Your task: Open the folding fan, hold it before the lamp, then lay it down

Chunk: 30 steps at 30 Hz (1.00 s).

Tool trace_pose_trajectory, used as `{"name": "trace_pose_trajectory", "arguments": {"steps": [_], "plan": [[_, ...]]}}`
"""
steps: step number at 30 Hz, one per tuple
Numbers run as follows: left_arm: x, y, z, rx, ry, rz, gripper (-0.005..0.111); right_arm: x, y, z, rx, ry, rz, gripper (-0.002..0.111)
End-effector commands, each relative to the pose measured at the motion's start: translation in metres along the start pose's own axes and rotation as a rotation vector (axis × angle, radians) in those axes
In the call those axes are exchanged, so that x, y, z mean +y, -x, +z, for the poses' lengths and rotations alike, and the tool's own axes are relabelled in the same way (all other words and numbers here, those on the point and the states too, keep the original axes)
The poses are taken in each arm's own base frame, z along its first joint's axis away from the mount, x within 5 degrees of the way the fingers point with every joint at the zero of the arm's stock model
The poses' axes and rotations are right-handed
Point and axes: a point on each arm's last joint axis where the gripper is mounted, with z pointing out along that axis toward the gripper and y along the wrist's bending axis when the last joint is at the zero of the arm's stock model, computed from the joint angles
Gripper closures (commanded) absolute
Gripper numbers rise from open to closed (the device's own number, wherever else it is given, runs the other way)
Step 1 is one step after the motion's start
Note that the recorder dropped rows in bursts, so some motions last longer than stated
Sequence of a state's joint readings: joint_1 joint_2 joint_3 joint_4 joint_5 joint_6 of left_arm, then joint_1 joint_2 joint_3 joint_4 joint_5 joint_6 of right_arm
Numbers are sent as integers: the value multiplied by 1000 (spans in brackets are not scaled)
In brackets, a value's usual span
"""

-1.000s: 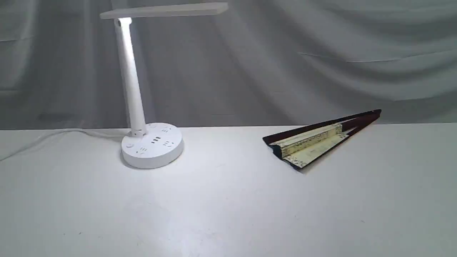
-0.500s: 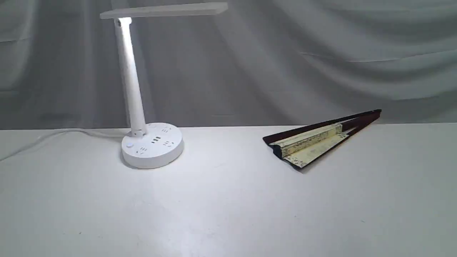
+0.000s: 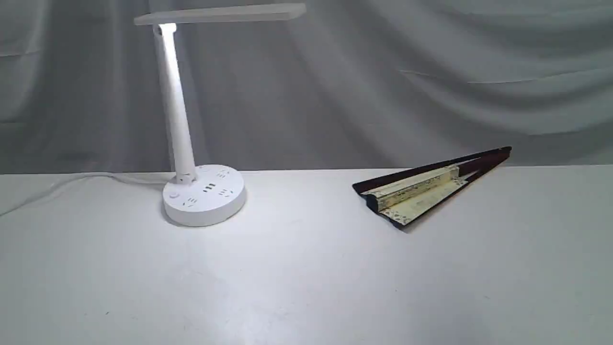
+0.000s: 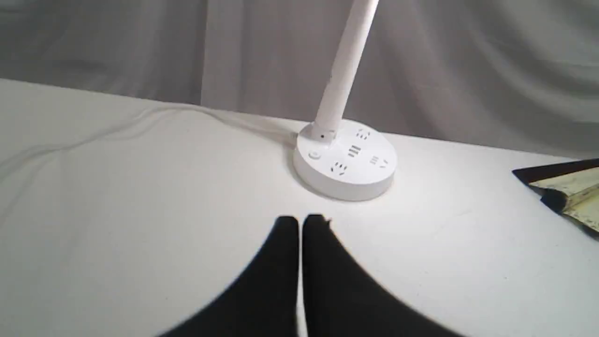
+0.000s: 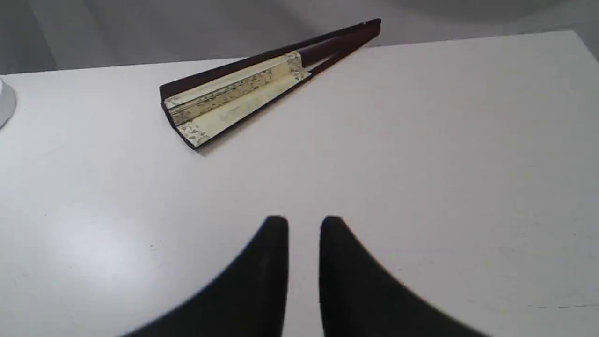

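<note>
The folding fan [image 3: 421,191] lies nearly closed on the white table at the right. A narrow wedge of cream leaf shows between its dark maroon guards, and its pivot end points to the far right. It also shows in the right wrist view as the fan [image 5: 234,93] and at the edge of the left wrist view as the fan [image 4: 575,192]. The white lamp [image 3: 203,194] stands at the left, lit, its bar head high above. My left gripper [image 4: 300,220] is shut, empty, short of the lamp base [image 4: 346,159]. My right gripper [image 5: 304,222] has its fingers narrowly parted, empty, well short of the fan. Neither gripper shows in the exterior view.
The lamp's white cable [image 3: 72,184] runs along the table's far left edge. A grey draped curtain [image 3: 383,86] hangs behind the white table [image 3: 306,278]. The fan's pivot end reaches the table's far edge.
</note>
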State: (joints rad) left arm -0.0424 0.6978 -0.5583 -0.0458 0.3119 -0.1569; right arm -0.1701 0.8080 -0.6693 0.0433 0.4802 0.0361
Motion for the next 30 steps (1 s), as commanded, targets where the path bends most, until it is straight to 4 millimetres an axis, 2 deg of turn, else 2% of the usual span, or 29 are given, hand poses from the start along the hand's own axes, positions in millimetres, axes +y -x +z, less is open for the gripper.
{"name": "trace_pose_trajectory", "arguments": {"steps": [1,7,15,24,30], "plan": [[1,0,17,30,7,-5,103,1,11,17,37,-2,-7,85],[3,-10,43,130,28,-7,95,1,24,52,119,-8,-10,82],[6,-24,68,242,51,-9,95,0,29,100,228,-15,-6,83],[3,-8,87,320,48,80,95,7,46,150,281,44,12,83],[4,-14,104,381,55,91,95,11,56,184,313,88,17,83]]}}
